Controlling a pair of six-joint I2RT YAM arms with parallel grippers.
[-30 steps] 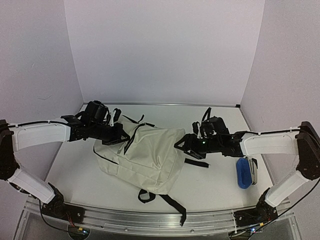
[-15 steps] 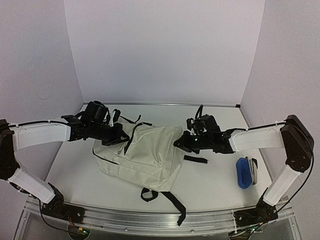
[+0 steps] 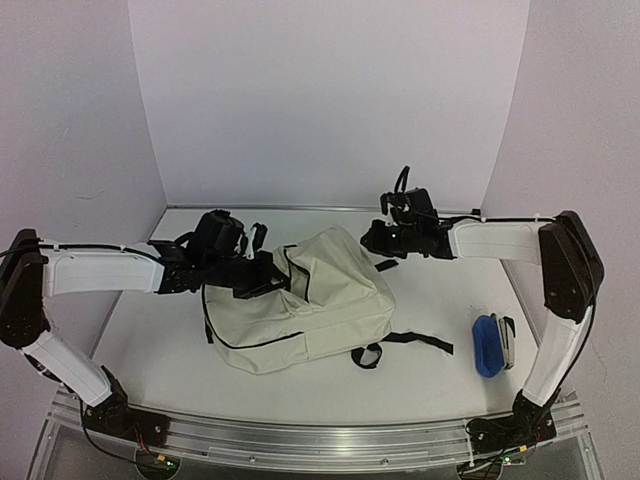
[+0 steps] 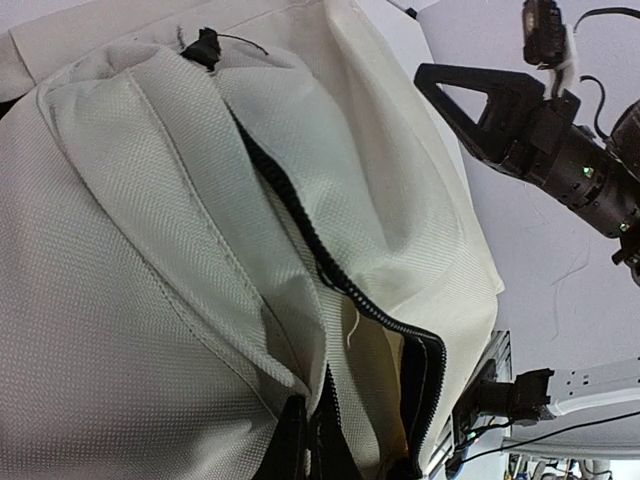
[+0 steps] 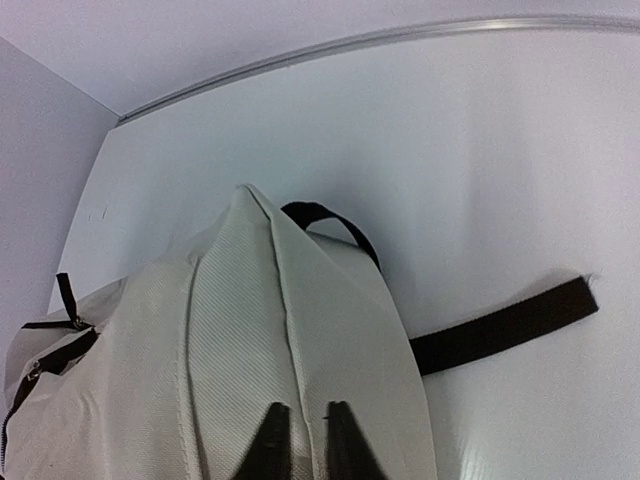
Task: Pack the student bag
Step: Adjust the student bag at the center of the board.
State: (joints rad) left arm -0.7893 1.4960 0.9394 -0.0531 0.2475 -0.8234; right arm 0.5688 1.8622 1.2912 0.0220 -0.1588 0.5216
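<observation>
The student bag (image 3: 300, 300) is a cream canvas backpack with black zipper trim, lying across the middle of the table. My left gripper (image 3: 268, 278) is shut on the bag's fabric edge beside the open zipper (image 4: 300, 215); its fingertips (image 4: 292, 448) pinch that edge at the bottom of the left wrist view. My right gripper (image 3: 372, 240) is slightly open by the bag's far right corner, holding nothing. In the right wrist view the fingers (image 5: 272, 440) are in front of the seam of the bag (image 5: 240, 340).
A blue case (image 3: 487, 345) lies at the right with a pale object (image 3: 508, 340) beside it. Black straps (image 3: 410, 342) trail from the bag's near side. A black strap (image 5: 500, 325) and a black loop (image 5: 330, 222) lie on the table behind the bag.
My right gripper has moved back. The bag has swung round and shifted right. My left gripper has moved right with the zipper edge.
</observation>
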